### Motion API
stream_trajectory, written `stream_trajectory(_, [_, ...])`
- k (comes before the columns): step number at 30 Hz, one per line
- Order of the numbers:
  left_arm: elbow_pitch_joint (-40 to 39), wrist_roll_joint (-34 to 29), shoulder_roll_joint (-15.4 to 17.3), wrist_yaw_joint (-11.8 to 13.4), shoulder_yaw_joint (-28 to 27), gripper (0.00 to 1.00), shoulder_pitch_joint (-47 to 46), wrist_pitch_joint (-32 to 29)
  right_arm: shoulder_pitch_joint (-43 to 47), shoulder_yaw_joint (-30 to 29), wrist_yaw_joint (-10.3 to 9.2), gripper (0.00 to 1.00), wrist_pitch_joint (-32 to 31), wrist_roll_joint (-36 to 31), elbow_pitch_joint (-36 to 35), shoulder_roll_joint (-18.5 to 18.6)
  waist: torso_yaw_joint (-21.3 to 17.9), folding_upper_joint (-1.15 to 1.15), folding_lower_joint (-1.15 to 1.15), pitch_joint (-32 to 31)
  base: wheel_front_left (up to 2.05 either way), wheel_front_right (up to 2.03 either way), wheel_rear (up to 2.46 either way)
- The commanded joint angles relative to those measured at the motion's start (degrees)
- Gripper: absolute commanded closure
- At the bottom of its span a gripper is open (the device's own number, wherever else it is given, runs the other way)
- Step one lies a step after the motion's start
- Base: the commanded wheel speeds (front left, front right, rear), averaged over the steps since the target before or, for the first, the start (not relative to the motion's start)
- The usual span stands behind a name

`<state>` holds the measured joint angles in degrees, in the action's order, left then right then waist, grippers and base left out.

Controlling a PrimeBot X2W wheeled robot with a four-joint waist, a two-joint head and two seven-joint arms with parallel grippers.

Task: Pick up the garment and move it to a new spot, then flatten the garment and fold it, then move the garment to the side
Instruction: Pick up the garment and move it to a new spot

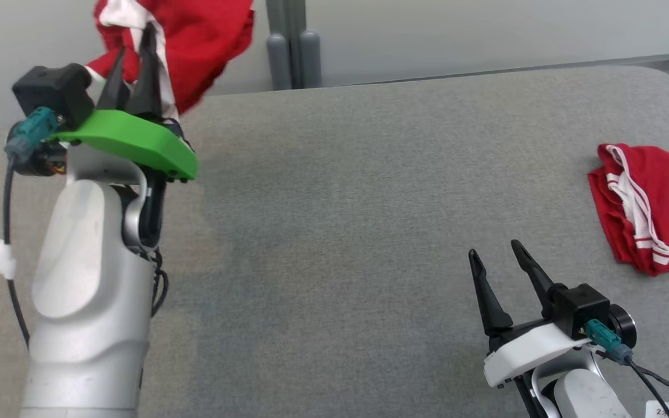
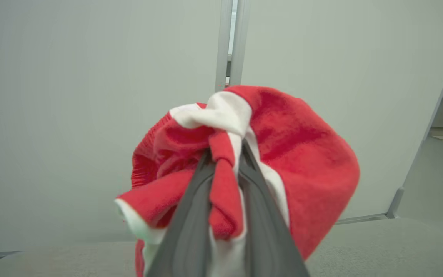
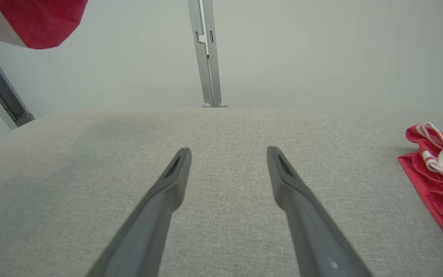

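Honestly, my left jaws pinch only a bunched twist of the red garment (image 1: 207,52), hanging at eleven o'clock over the far edge of the surface (image 1: 340,203), so a slip could drop it off the back while my right jaws idle wide and empty at five o'clock.

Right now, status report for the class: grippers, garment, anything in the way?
Left gripper jaws shut on red garment, bunched, lifted above grey surface. Right gripper jaws open, holding nothing. Second red garment lying at surface's right edge.
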<state>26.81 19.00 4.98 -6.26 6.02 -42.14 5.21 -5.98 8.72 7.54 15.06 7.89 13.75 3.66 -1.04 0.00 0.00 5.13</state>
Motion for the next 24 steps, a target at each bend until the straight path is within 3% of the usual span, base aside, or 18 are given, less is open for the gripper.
stream_trajectory(1, [-2.15, 0.86, -0.46, 0.11, 1.0, 1.0, 1.88, -0.64, 0.43, -0.29, -0.11, 0.0, 0.14, -0.2, -0.43, -0.15, -5.43, 0.0, 0.0, 0.0, 0.0, 0.0, 0.0])
stream_trajectory(6, [-7.21, 3.43, -1.54, 1.9, 3.83, 1.0, 7.5, -2.04, -0.42, -0.52, -0.11, 0.0, 0.14, -0.16, -0.63, -0.24, -10.85, 0.0, 0.0, 1.72, 0.0, 0.0, 0.0])
stream_trajectory(10, [-6.89, 5.82, -1.94, 2.23, 7.52, 1.0, 11.15, -2.27, -1.25, -0.41, -0.11, 0.0, 0.14, 0.37, -0.88, -0.34, -13.78, 0.0, 0.0, 3.29, 0.0, 0.0, 0.0])
stream_trajectory(13, [-5.25, 9.16, -1.96, 2.14, 11.64, 1.0, 12.76, -2.33, -1.34, -0.37, -0.1, 0.0, 0.14, 0.67, -0.99, -0.49, -14.83, 0.0, 0.0, 4.17, 0.0, 0.0, 0.0])
stream_trajectory(19, [3.04, 11.94, -1.86, 4.86, 19.32, 1.0, 13.04, -1.74, -1.71, -0.63, -0.1, 0.0, 0.14, 0.71, -1.17, -0.58, -15.76, 0.0, 0.0, 5.04, 0.0, 0.0, 0.0])
stream_trajectory(20, [4.96, 11.87, -1.87, 5.28, 20.14, 0.68, 12.71, -1.32, -1.78, -0.75, -0.11, 0.0, 0.14, 0.69, -1.21, -0.58, -15.78, 0.0, 0.0, 5.08, 0.0, 0.0, 0.0])
stream_trajectory(21, [6.41, 12.22, -1.88, 5.51, 20.73, 0.0, 12.41, -0.9, -1.81, -0.83, -0.11, 0.0, 0.14, 0.68, -1.23, -0.58, -15.74, 0.0, 0.0, 5.1, 0.0, 0.0, 0.0])
stream_trajectory(24, [10.12, 13.65, -1.89, 5.36, 22.45, 0.0, 11.68, 1.03, -1.34, -1.34, -0.11, 0.0, 0.14, 0.55, -1.23, -0.63, -14.99, 0.0, 0.0, 4.92, 0.0, 0.0, 0.0])
